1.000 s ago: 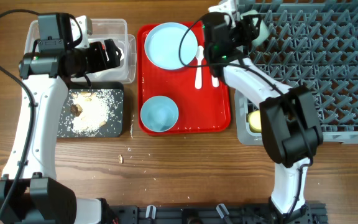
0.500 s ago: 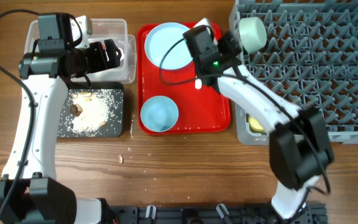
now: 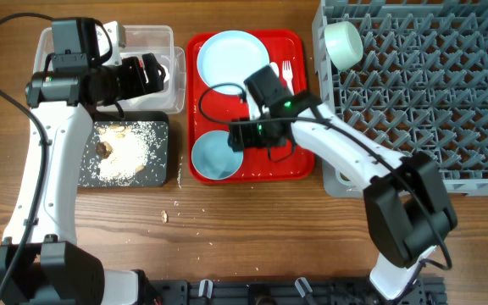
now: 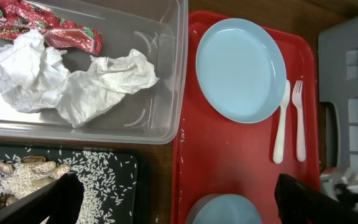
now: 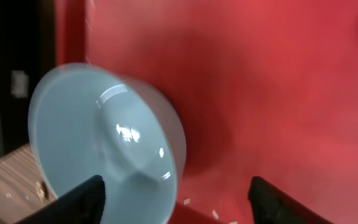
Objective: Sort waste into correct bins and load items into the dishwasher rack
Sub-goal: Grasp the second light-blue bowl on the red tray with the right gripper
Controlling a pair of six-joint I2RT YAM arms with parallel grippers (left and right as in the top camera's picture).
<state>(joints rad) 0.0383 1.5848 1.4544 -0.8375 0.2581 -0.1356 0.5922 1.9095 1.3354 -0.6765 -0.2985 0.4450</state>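
Observation:
One light-blue bowl (image 3: 217, 157) stands on the red tray (image 3: 299, 161); it also shows in the right wrist view (image 5: 104, 137). My right gripper (image 3: 235, 137) is open and empty just above this bowl's rim (image 5: 176, 199). A second bowl (image 3: 343, 44) lies in the grey rack (image 3: 430, 93) at its back left corner. The plate (image 3: 230, 58), fork (image 3: 286, 72) and knife (image 4: 281, 121) lie on the red tray. My left gripper (image 3: 152, 72) hovers open (image 4: 182, 202) over the clear tub (image 3: 142, 38), which holds the red wrapper (image 4: 42, 28) and white tissue (image 4: 79, 84).
The black tray (image 3: 163, 127) in front of the clear tub holds rice and brown scraps (image 4: 36, 177). A few grains lie on the wooden table (image 3: 168, 213) in front of it. The right arm reaches across the red tray from the rack side.
My right gripper let go of a bowl in the rack's back left corner. It then moved down and left over the red tray to the other bowl. The left arm has not moved.

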